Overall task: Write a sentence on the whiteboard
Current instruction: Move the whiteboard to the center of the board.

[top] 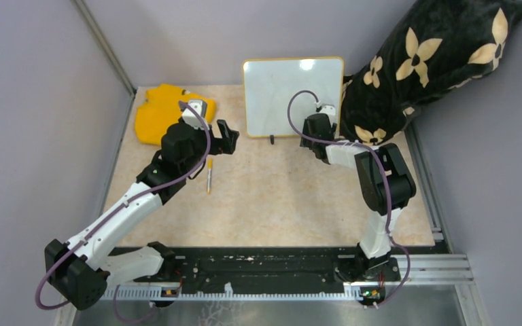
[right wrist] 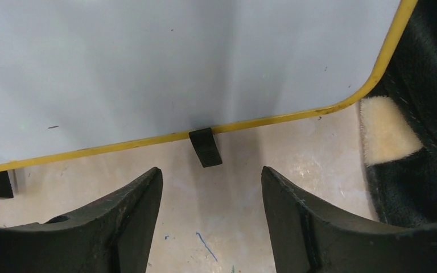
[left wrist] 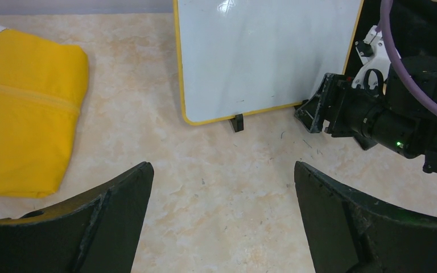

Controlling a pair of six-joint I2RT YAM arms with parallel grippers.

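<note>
The whiteboard (top: pixel 292 95) stands upright at the back of the table on black clip feet (right wrist: pixel 206 147), its thin rim yellow. Its glossy face (left wrist: pixel 262 57) is blank, and the sentence is not in view. My right gripper (right wrist: pixel 211 170) is low at the board's bottom right corner (right wrist: pixel 148 68). It is open, with one clip foot just ahead of the gap and nothing between the fingers. My left gripper (left wrist: pixel 222 168) is open wide over bare table, left of and in front of the board (top: pixel 228 138). A thin marker (top: pixel 209 178) lies on the table under the left arm.
A yellow cloth (top: pixel 166 112) lies at the back left (left wrist: pixel 23 114). A black cushion with cream flowers (top: pixel 428 68) leans against the board's right side (right wrist: pixel 421 142). Grey walls close in the table's left and back. Ink marks dot the tabletop (right wrist: pixel 205 247).
</note>
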